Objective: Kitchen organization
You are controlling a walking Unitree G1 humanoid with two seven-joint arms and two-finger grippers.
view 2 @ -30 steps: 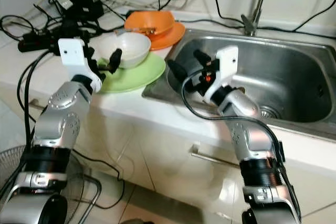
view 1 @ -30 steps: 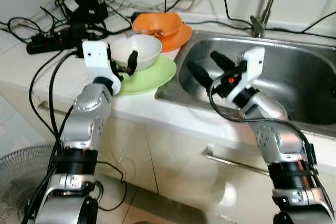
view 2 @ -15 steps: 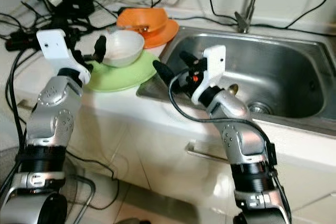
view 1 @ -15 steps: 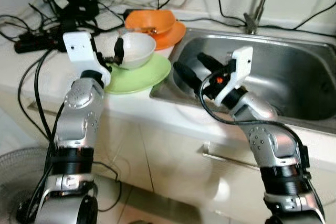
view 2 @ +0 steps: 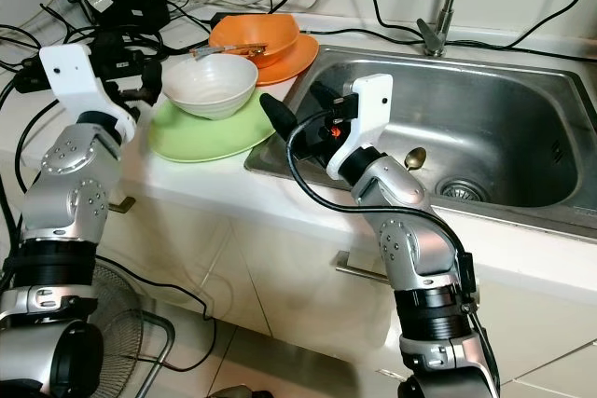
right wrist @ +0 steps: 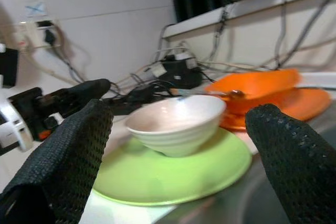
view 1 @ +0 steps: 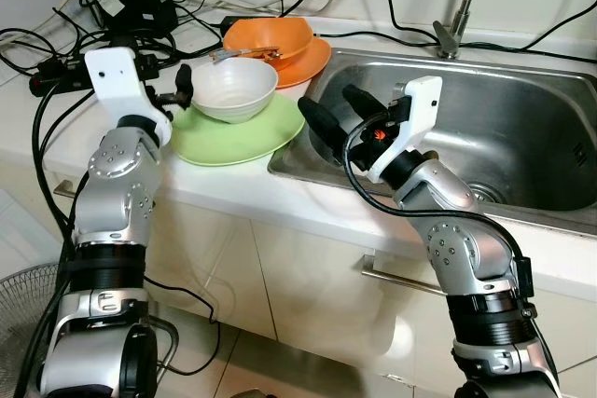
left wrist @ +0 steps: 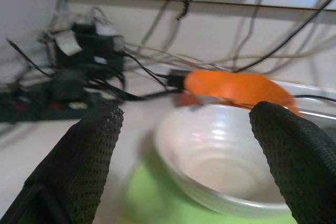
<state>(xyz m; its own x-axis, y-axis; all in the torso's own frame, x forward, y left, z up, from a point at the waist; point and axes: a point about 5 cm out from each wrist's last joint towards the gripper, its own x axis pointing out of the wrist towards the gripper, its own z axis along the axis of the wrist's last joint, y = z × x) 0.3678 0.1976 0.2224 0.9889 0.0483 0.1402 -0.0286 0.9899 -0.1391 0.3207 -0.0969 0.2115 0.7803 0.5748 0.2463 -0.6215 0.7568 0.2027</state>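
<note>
A white bowl [view 1: 235, 89] stands upright on a green plate [view 1: 238, 137] on the counter, left of the sink [view 1: 522, 128]. My left gripper [view 1: 168, 81] is open just left of the bowl, a little above its rim and not touching it; the left wrist view shows the bowl [left wrist: 215, 156] beyond the spread fingers [left wrist: 84, 161]. My right gripper [view 1: 334, 107] is open over the sink's left rim, pointing at the plate and bowl [right wrist: 176, 121], with nothing between its fingers. Behind them an orange bowl [view 1: 273, 36] holding a spoon [view 1: 238, 53] sits on an orange plate [view 1: 312, 58].
A spoon [view 2: 413, 156] lies in the sink near the drain [view 2: 462, 190]. The faucet [view 1: 457, 6] rises at the back. A power strip and tangled cables [view 1: 65, 76] and a black adapter [view 1: 140, 2] crowd the counter's left. A fan [view 1: 19, 305] stands on the floor.
My left gripper has come off the white bowl's near rim and now sits to the bowl's left. My right gripper has shifted left toward the sink's rim. The camera moved too.
</note>
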